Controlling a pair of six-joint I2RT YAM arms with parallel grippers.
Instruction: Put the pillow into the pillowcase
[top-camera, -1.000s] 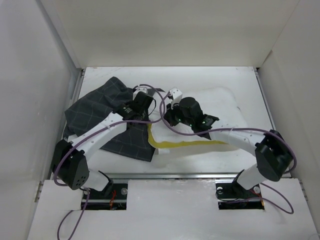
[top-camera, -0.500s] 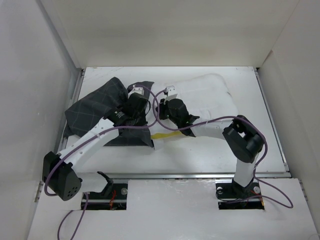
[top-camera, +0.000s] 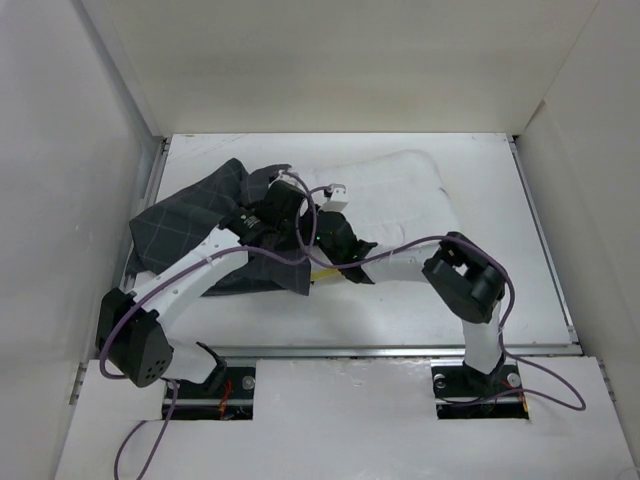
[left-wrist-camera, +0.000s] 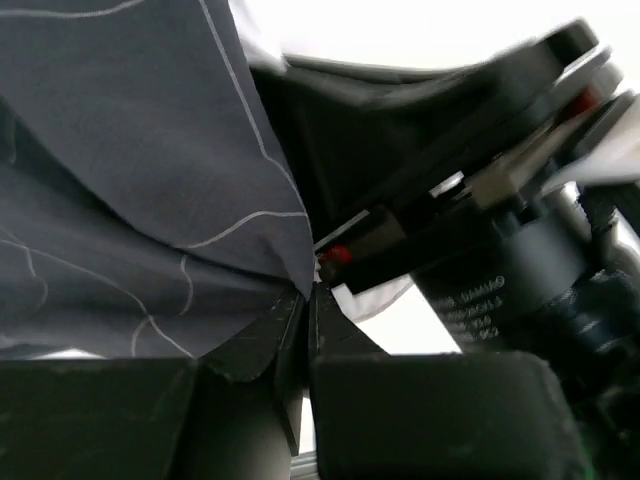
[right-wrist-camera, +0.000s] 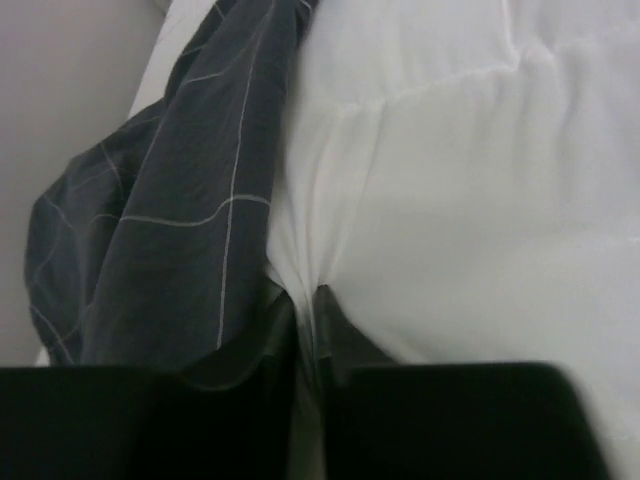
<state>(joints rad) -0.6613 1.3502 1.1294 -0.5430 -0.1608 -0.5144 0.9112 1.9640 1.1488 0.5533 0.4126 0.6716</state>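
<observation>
The white pillow (top-camera: 395, 190) lies across the middle of the table, with a small bit of its yellow band (top-camera: 322, 271) showing. The dark checked pillowcase (top-camera: 185, 220) lies bunched at the left, its edge raised over the pillow's left end. My left gripper (top-camera: 283, 200) is shut on the pillowcase's edge (left-wrist-camera: 200, 200), its jaws pinching the fabric (left-wrist-camera: 308, 292). My right gripper (top-camera: 322, 238) is slightly open at a fold of the pillow (right-wrist-camera: 420, 200), beside the pillowcase (right-wrist-camera: 170, 230). The two wrists are close together.
White walls enclose the table (top-camera: 480, 300) on the left, back and right. Purple cables (top-camera: 400, 250) loop over both arms. The right arm's elbow (top-camera: 465, 280) stands over the table's near right part.
The pillow has moved left toward the pillowcase, and its yellow band is now mostly hidden. The right arm folded inward; the left gripper stayed shut on its fabric, and the right one opened slightly.
</observation>
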